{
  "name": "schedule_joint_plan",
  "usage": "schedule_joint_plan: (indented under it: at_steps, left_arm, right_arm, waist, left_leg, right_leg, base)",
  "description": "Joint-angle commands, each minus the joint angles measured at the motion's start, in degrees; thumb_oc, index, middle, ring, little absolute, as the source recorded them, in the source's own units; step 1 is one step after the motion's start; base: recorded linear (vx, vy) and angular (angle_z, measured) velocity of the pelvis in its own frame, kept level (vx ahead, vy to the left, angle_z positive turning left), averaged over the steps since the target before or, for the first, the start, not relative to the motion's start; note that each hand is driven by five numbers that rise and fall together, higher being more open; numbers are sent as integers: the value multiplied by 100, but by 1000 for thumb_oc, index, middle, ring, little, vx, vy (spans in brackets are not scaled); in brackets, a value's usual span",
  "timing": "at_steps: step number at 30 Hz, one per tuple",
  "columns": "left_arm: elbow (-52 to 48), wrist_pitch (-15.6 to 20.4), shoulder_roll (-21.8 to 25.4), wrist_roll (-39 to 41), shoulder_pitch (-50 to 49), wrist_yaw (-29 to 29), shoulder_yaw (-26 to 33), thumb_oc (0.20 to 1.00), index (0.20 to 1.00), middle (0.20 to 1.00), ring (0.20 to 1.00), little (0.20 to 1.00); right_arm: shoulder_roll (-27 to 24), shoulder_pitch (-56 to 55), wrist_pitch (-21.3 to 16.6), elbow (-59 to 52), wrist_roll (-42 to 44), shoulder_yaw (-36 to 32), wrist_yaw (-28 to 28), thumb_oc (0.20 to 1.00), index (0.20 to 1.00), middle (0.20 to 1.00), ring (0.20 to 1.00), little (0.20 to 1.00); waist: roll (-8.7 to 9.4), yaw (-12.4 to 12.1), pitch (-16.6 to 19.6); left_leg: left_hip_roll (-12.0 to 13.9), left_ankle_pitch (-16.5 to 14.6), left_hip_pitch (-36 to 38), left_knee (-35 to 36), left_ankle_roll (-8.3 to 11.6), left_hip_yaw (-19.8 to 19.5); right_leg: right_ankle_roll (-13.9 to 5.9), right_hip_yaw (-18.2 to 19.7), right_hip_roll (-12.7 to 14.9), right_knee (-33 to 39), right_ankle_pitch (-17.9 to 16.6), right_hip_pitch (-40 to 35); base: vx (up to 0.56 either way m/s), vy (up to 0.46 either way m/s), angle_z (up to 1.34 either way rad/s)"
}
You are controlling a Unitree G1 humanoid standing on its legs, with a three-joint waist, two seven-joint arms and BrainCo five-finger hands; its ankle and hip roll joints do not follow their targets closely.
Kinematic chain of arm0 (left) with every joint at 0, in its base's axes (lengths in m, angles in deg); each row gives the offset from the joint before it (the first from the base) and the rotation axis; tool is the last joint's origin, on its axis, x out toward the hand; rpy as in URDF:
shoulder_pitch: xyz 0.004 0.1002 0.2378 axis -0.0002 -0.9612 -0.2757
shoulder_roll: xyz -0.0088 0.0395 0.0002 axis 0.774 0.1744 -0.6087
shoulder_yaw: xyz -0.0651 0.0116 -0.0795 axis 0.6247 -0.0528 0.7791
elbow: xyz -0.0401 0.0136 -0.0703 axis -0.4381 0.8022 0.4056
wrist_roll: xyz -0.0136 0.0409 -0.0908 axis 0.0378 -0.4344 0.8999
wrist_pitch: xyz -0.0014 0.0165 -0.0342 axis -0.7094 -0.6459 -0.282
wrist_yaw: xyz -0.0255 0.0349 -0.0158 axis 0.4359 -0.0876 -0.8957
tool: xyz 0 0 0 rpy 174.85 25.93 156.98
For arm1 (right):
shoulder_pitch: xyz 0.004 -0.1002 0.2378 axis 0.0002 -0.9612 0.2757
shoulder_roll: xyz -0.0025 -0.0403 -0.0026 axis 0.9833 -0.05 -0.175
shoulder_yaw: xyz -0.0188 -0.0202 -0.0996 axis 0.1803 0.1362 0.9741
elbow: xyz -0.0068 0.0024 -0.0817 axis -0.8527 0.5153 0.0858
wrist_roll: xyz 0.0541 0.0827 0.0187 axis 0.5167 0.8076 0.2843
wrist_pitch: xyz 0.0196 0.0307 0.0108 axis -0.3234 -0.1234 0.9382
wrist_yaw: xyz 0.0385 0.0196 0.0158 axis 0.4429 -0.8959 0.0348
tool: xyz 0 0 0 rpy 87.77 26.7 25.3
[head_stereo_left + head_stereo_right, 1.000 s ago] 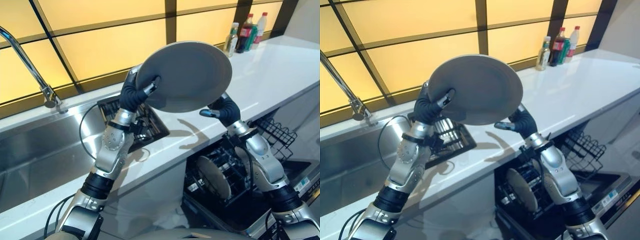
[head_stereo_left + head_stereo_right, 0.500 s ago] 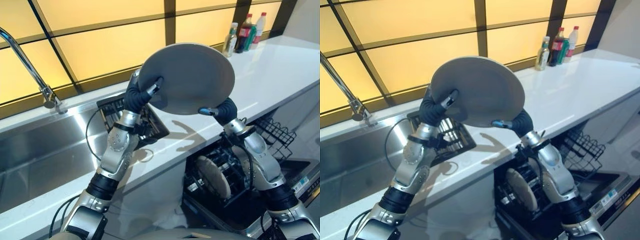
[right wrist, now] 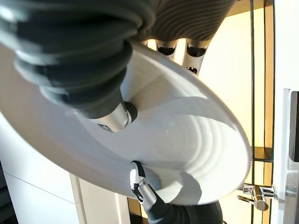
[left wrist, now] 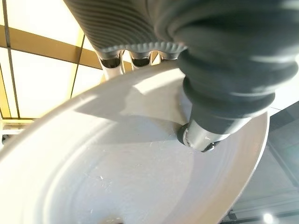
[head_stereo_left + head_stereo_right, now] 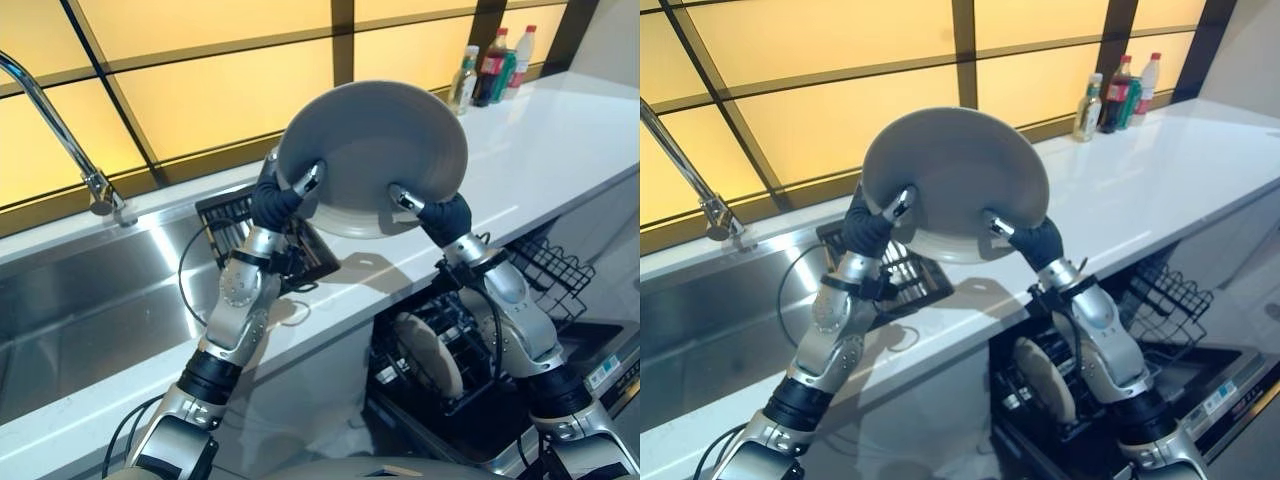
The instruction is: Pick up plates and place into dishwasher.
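Note:
A round grey plate (image 5: 375,150) is held up over the white counter (image 5: 560,130), its hollow face tilted towards me. My left hand (image 5: 272,205) grips its lower left rim, thumb on the face and fingers behind, as the left wrist view shows on the plate (image 4: 117,177). My right hand (image 5: 440,215) grips the lower right rim the same way, its thumb on the plate (image 3: 187,130). Below, the open dishwasher rack (image 5: 545,265) holds another plate (image 5: 425,355) standing on edge.
A steel sink (image 5: 90,290) with a tall faucet (image 5: 60,130) lies to the left. A dark dish rack (image 5: 250,225) sits on the sink's right side behind my left arm. Bottles (image 5: 490,70) stand at the counter's far end.
My right hand moved level to the plate and closed on its lower right rim. The plate tipped its face more towards me. The left hand kept its grip.

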State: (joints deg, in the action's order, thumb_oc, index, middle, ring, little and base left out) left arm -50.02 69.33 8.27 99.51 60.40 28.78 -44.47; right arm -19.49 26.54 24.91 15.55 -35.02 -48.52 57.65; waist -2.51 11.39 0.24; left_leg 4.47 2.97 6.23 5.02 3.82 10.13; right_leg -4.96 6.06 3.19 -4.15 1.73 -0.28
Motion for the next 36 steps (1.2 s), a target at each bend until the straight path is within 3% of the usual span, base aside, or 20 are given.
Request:
schedule_joint_plan:
  at_steps: [1,8,9,10,16,21,29,36]
  left_arm:
    - [122,91,151,-104,224,-38,-311,200,200,200,200,200]
    - [167,-13,148,135,149,-212,-272,200,200,200,200,200]
    - [192,-41,144,176,130,-234,-268,564,564,564,564,564]
    - [209,-119,140,242,86,-258,-246,1000,1000,1000,1000,1000]
    - [235,-428,184,396,-227,-296,-30,1000,1000,1000,1000,1000]
    - [154,-570,98,962,-500,-377,105,1000,1000,1000,1000,1000]
    - [-337,-567,144,1620,-1367,-677,323,1000,1000,1000,1000,1000]
    - [-254,-604,276,1471,-1513,-773,324,1000,1000,1000,1000,1000]
  right_arm:
    - [283,715,-177,-391,178,129,526,200,200,200,200,200]
    - [262,478,-292,-307,239,-15,471,200,200,200,200,200]
    - [259,398,-354,-277,251,-61,466,200,200,200,200,200]
    - [258,282,-406,-265,262,-136,469,200,200,200,200,200]
    - [218,-505,-619,-260,517,-716,567,200,200,200,200,200]
    - [229,-1064,-1017,-135,524,-1172,401,200,200,200,200,200]
    - [295,-1770,-1337,-211,800,-2023,107,200,200,200,200,200]
    - [294,-2036,-1618,65,703,-2550,-443,200,200,200,200,200]
  waist:
    - [354,-146,62]
    - [340,-98,71]
    - [334,-81,67]
    - [325,-55,61]
    - [296,92,9]
    - [305,179,-49]
    - [346,319,-150]
    - [359,465,-161]
  left_leg:
    - [-246,-594,-126,-386,-496,-221]
    - [-231,-596,-132,-410,-495,-166]
    - [-228,-599,-129,-413,-501,-150]
    - [-225,-602,-122,-414,-506,-131]
    - [-225,-650,-106,-478,-535,-13]
    - [-230,-666,-126,-515,-558,43]
    - [-230,-691,-131,-512,-575,132]
    - [-222,-725,-119,-507,-582,228]
  right_leg:
    - [-278,169,73,6,-336,225]
    - [-280,201,68,-3,-343,240]
    - [-280,209,66,-9,-345,245]
    - [-277,223,58,-22,-347,257]
    - [-293,332,28,-73,-356,312]
    - [-294,376,16,-68,-399,349]
    - [-308,452,-1,-41,-485,436]
    - [-364,509,-16,-32,-555,508]
  base:
    - [0,0,0]
    - [-4,2,0]
    - [0,0,0]
    - [0,0,0]
    - [-34,10,-3]
    - [-58,-8,-5]
    - [-64,-11,-8]
    - [-53,-19,-1]
